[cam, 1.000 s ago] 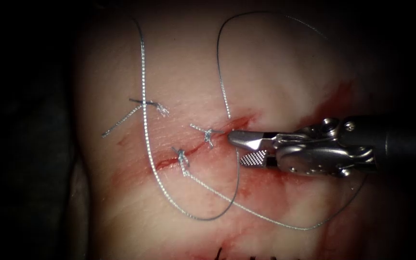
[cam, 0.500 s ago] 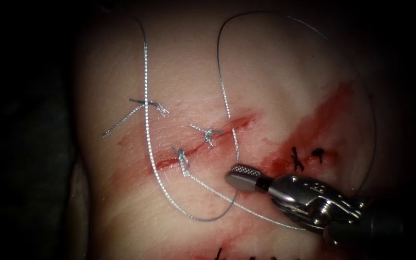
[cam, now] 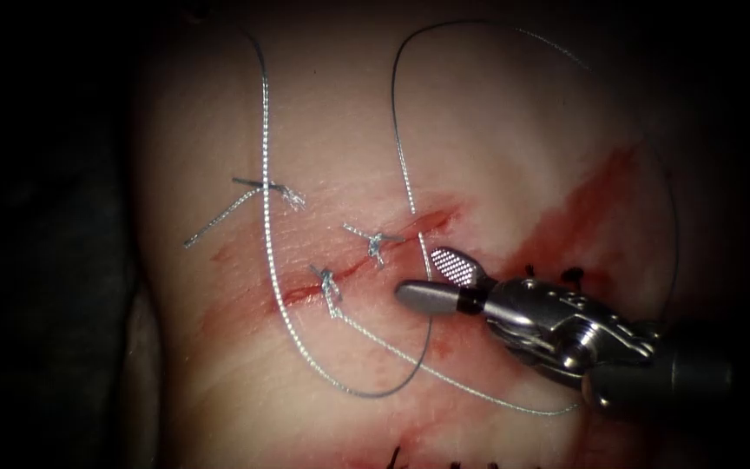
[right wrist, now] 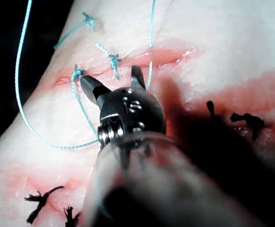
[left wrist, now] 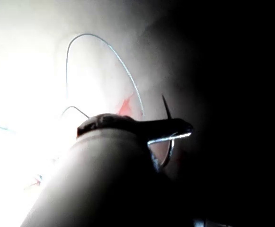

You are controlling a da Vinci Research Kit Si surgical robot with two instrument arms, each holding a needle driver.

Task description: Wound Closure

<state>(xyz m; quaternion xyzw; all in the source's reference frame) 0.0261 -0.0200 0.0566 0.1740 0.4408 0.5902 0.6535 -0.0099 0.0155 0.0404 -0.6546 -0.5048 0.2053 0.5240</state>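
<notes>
Far left of the cut [cam: 440, 215], a tied stitch [cam: 281, 192] with loose tails sits on the tissue [cam: 496, 130]. The thread [cam: 264, 130] runs down past it and sweeps under the cut in a wide loop. Two more knots [cam: 376, 243] sit on the cut itself, on its left and middle stretch; the right end of the cut is unstitched and red. A second thread strand drops from a high arc, crosses the cut near its right end, and runs down past the right tool [cam: 416, 274]. That tool comes in from the lower right with jaws spread wide: the upper jaw shows its ribbed face just below the cut, the lower jaw points left toward the nearest knot. The strand passes beside the upper jaw's tip and behind the lower jaw, and nothing is pinched. The right wrist view confirms it: both jaws apart, tips just short of the knots, thread running by the far jaw. Right of the tool there is a streak of red fluid [cam: 583, 204] and two dark stitches [cam: 573, 275], partly behind the wrist. In the left wrist view, the left tool [left wrist: 182, 128] has its jaws pressed on the needle [left wrist: 170, 138]. The sharp tip sticks up past the jaws and the curve bends below them. It looks clear of the tissue, but I can't tell where along the curve the grip is.
</notes>
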